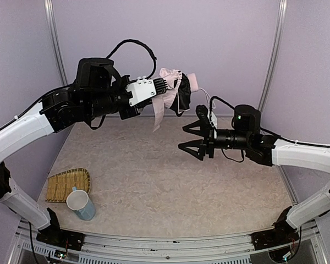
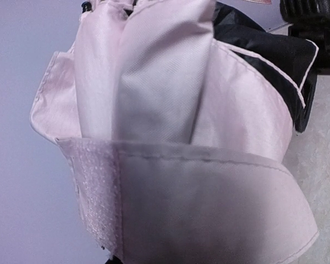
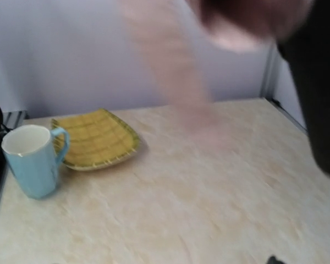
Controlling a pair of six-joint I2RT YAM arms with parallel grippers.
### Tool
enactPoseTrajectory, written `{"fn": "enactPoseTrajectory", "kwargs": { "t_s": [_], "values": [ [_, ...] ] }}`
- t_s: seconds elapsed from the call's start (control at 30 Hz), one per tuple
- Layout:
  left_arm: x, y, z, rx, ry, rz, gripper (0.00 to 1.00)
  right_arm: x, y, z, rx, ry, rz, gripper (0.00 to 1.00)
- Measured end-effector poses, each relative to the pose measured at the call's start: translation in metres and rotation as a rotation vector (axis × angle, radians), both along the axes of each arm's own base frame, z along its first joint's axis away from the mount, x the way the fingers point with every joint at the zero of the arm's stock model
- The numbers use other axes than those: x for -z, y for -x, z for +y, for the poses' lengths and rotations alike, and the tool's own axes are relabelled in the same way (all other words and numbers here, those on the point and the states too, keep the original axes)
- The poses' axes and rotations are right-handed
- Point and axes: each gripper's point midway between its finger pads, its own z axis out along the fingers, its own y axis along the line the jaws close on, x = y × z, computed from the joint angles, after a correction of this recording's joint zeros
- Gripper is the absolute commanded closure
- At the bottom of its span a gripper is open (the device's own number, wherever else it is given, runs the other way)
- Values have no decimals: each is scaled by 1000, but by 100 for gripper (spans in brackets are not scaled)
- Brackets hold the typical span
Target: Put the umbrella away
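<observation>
My left gripper is clenched on the compact folding umbrella of pale pink fabric with black lining, holding it bundled in the air above the far part of the beige marbled table. My right gripper, just below the bundle, has its black fingers spread with nothing between them. A pale blue ceramic mug stands just beside a yellow woven tray at the near left.

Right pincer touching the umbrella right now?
Apart. The top view shows the right pincer open, its fingertips below and clear of the umbrella, with a visible gap between them.
</observation>
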Motion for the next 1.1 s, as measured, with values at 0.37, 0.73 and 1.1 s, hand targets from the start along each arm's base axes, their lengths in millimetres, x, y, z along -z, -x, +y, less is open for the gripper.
{"fn": "enactPoseTrajectory", "kwargs": {
  "t_s": [0.37,0.73,1.1],
  "values": [
    [-17,26,-9,38,7,-7,100,-19,14,61,-183,-102,-37,34],
    [-20,24,-6,11,6,-16,100,-16,18,61,-200,-106,-44,34],
    [-23,23,-3,3,15,-22,100,-41,35,21,-117,-175,-87,25]
  ]
}}
